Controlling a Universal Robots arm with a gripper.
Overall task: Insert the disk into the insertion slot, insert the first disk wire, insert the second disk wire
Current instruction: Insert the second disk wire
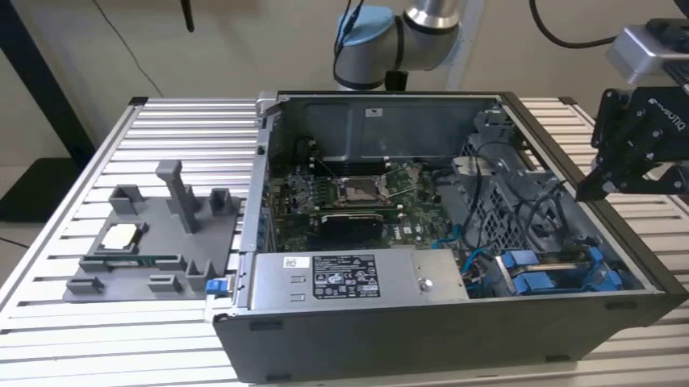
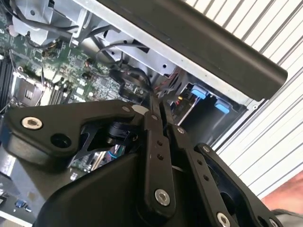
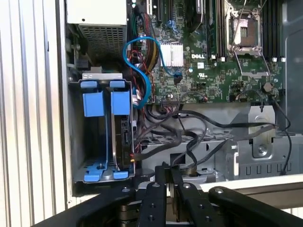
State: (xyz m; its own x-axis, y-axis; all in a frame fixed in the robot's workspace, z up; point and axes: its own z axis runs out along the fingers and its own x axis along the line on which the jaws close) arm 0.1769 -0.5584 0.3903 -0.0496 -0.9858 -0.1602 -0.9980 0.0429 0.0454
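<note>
The exterior view is lit by even, diffuse light with no hard shadows. The ribbed table (image 1: pixel 64 322) reads bright, while the computer case (image 1: pixel 431 339) is dim on its front wall and inside. The gripper (image 1: pixel 599 189) shows as a dark silhouette. In the first wrist view the table slats glare near white, the heatsink (image 3: pixel 171 54) reflects brightly, and the drive cage (image 3: pixel 102 137) lies in shadow. In the second wrist view the close gripper links look soft, with dull highlights.

The ribbed table (image 1: pixel 86 339) looks like brushed metal; the computer case (image 1: pixel 431 347) matt dark-grey metal; the disk carriers (image 3: pixel 93 104) smooth blue plastic
</note>
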